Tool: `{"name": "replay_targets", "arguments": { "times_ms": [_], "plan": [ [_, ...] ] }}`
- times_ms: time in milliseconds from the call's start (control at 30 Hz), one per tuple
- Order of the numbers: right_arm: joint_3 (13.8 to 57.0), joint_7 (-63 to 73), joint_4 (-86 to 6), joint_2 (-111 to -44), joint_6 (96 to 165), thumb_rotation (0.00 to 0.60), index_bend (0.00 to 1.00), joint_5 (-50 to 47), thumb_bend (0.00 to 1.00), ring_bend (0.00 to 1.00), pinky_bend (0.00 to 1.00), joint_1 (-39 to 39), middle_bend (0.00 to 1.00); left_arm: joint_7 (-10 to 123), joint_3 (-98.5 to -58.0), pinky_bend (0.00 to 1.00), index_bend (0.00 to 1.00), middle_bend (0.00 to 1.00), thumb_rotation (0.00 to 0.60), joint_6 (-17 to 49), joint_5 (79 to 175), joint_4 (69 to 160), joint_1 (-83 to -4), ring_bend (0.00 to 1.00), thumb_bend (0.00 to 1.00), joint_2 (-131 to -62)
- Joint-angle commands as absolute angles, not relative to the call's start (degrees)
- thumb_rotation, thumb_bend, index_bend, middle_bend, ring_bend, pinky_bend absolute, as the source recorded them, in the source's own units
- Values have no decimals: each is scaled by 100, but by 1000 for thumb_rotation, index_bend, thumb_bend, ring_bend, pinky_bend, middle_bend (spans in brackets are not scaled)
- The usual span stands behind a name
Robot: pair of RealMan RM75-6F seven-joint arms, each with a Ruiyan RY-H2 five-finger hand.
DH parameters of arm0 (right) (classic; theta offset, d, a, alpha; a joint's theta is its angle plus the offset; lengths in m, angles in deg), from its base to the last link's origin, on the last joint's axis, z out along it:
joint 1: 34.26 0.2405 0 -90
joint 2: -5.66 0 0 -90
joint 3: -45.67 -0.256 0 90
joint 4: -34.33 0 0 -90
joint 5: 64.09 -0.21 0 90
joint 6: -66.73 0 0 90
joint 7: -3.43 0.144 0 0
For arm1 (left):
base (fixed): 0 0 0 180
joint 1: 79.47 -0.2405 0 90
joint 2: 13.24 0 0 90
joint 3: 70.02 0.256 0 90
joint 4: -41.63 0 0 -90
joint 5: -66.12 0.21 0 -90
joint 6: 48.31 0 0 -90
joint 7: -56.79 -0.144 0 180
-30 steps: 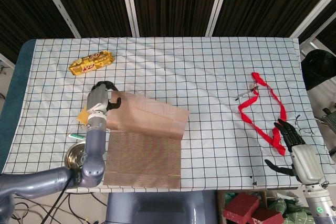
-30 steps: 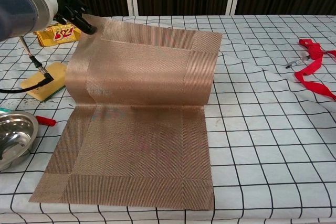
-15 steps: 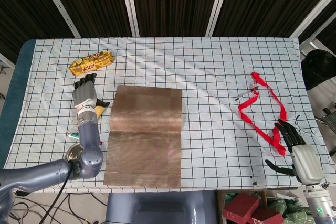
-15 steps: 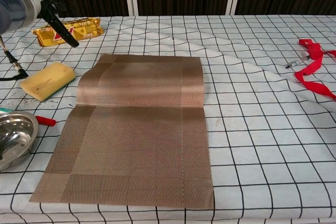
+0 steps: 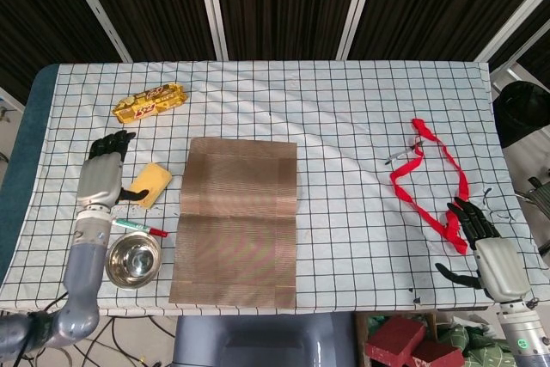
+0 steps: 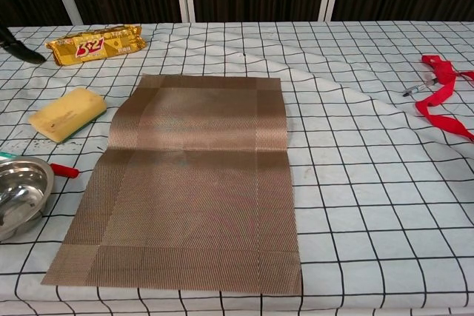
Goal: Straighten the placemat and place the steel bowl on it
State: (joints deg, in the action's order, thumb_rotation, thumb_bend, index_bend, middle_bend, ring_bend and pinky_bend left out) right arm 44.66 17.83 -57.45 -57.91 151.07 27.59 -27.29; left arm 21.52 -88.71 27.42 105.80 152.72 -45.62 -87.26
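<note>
The brown woven placemat (image 5: pixel 236 219) (image 6: pixel 189 175) lies unfolded and flat on the checked cloth, with a slight crease across its middle. To its left sits the steel bowl (image 5: pixel 134 259) (image 6: pixel 20 194), upright and with nothing in it. My left hand (image 5: pixel 105 176) hovers open left of the mat, farther back than the bowl and beside the yellow sponge (image 5: pixel 149 183); in the chest view only a dark fingertip (image 6: pixel 21 48) shows at the left edge. At the table's near right corner my right hand (image 5: pixel 488 251) stays open, holding nothing.
A red-capped marker (image 5: pixel 137 228) lies between sponge and bowl. A gold snack packet (image 5: pixel 149 101) (image 6: pixel 94 44) sits at the back left. A red ribbon (image 5: pixel 434 185) (image 6: pixel 443 94) with a small metal tool lies at the right. The sponge (image 6: pixel 67 113) is left of the mat.
My left hand let go of the lifted mat half, which dropped flat. The hand then drew back to the left, past the sponge. The right hand stayed put.
</note>
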Motion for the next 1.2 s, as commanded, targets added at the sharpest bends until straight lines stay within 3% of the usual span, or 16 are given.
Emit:
{"name": "replay_targets", "arguments": {
  "times_ms": [33, 333, 533, 800, 1200],
  "plan": [
    [4469, 1676, -5726, -5796, 15098, 600, 82, 2763, 111, 0, 168, -2727, 0, 2900, -8037, 0, 101, 49, 600, 2829, 11819, 15841, -5389, 0, 66, -7900],
    [4518, 1165, -5643, -5863, 15095, 600, 82, 2821, 112, 0, 168, -2750, 0, 4243, -7004, 0, 99, 49, 600, 3410, 13795, 15443, -6481, 0, 67, -7360],
    [4551, 871, -5598, -5952, 15089, 600, 82, 2830, 88, 0, 168, -2775, 0, 5003, -6649, 0, 99, 49, 600, 3700, 14247, 14987, -6974, 0, 66, -7358],
    [4806, 236, -5621, -6104, 15019, 600, 85, 3447, 28, 0, 168, -2680, 0, 5643, -6664, 0, 99, 47, 600, 3659, 14517, 14592, -7075, 0, 66, -7297],
    [5213, 147, -5359, -6639, 14428, 600, 247, 5098, 27, 52, 168, -1821, 78, 5971, -6792, 0, 99, 46, 600, 3474, 14544, 14389, -7088, 0, 66, -7298]
  ]
}}
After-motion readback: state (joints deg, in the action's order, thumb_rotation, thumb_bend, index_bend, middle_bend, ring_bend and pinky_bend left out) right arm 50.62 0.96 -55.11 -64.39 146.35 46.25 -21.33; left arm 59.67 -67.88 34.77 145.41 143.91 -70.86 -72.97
